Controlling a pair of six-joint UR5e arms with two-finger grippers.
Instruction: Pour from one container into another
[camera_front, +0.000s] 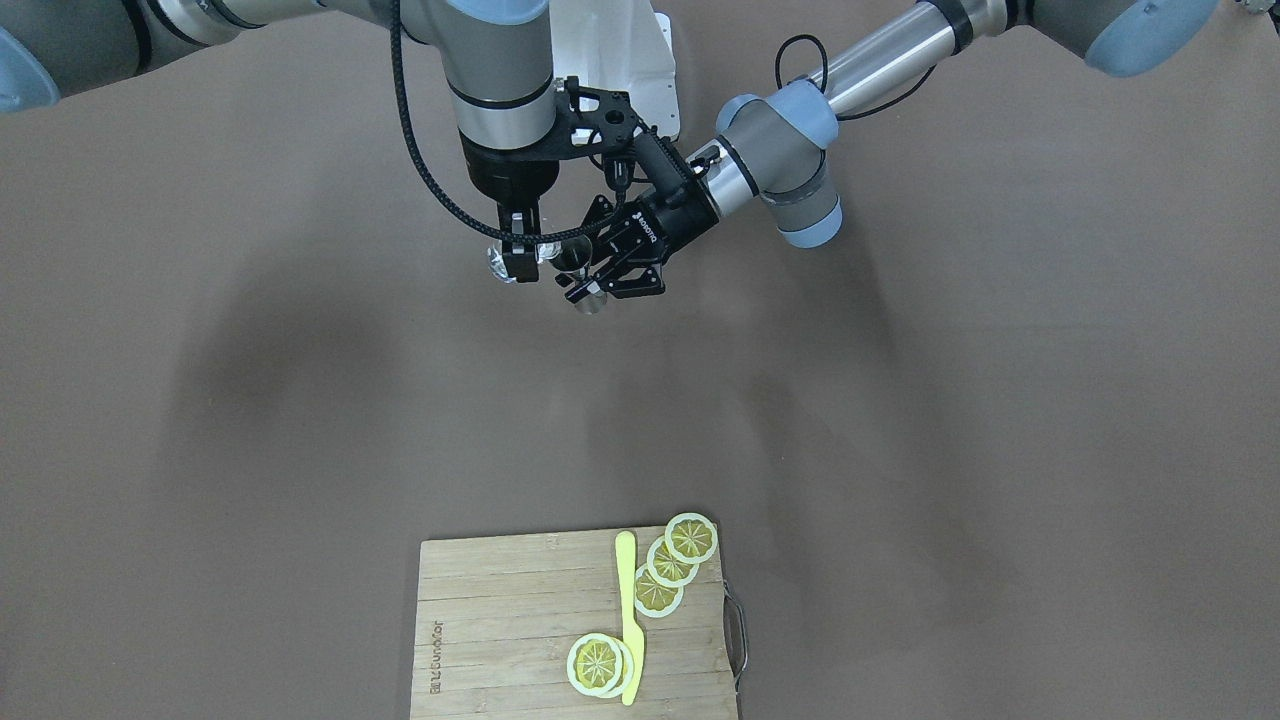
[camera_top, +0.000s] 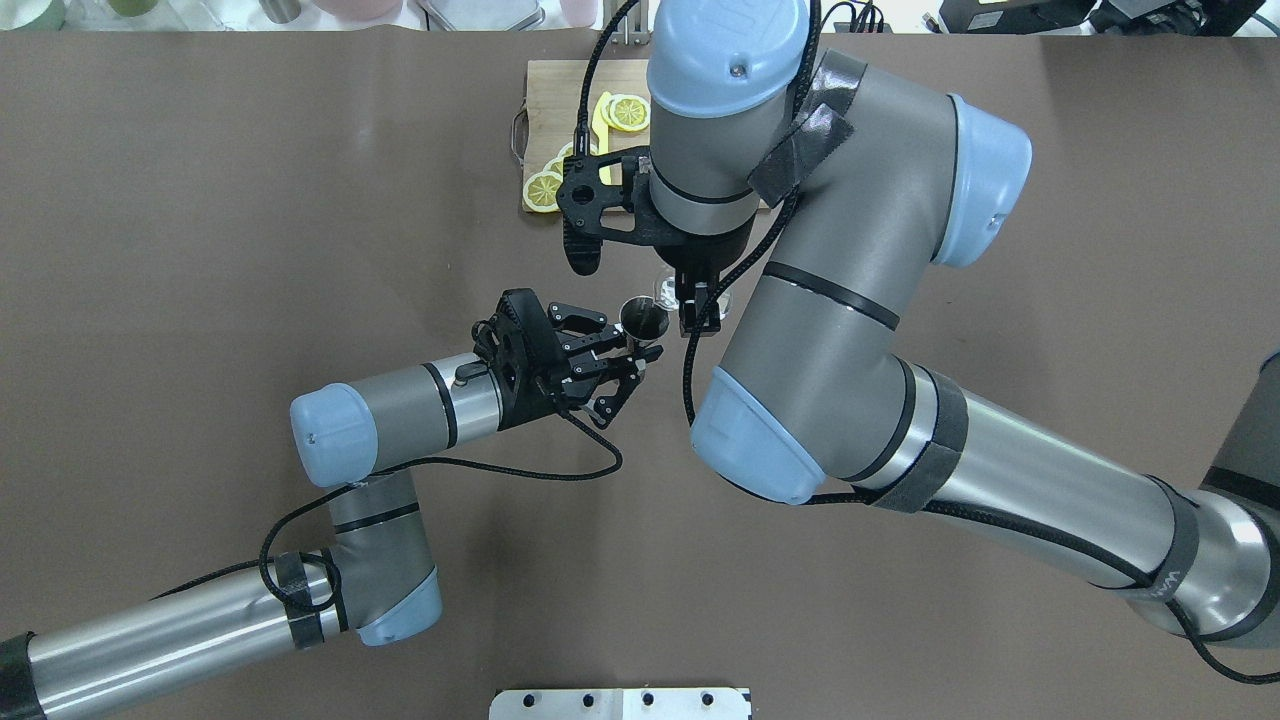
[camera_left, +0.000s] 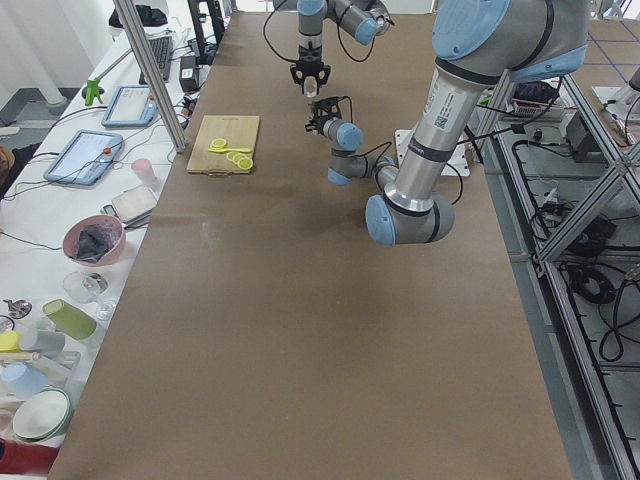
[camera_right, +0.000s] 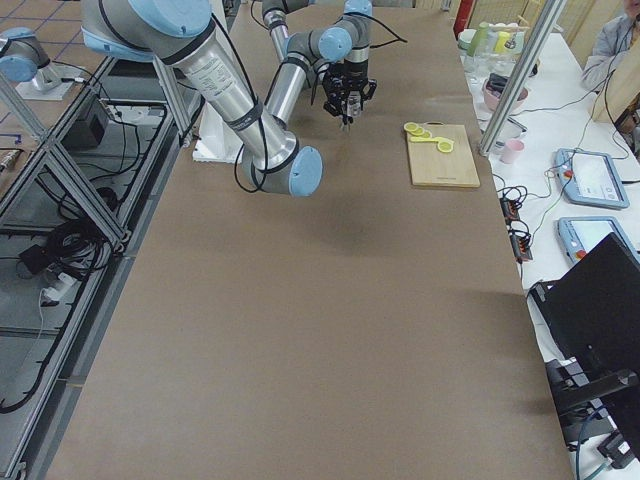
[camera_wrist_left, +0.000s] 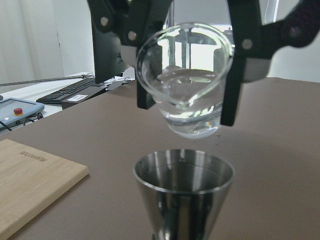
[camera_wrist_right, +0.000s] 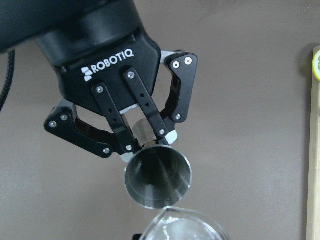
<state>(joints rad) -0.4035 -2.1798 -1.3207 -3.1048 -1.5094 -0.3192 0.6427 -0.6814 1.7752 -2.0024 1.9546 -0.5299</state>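
Note:
The clear glass tumbler (camera_wrist_left: 185, 80) hangs tilted in the air, its mouth tipped toward the grey steel jigger (camera_wrist_left: 184, 192) just below. Clear liquid sits in the glass, and no stream shows. My right gripper (camera_top: 697, 305) points down and is shut on the glass, one black finger (camera_wrist_left: 145, 75) on each side. My left gripper (camera_top: 637, 345) reaches in sideways, shut on the jigger's (camera_top: 643, 318) narrow waist and holding it upright. The right wrist view looks down into the jigger's open cone (camera_wrist_right: 157, 175), with the glass rim (camera_wrist_right: 185, 225) at its bottom edge.
A wooden cutting board (camera_front: 500, 600) with lemon slices (camera_front: 670, 565) and a yellow knife (camera_front: 628, 610) lies across the table from the robot. A white mounting plate (camera_front: 630, 60) sits at the robot's base. Bare brown tabletop surrounds both grippers.

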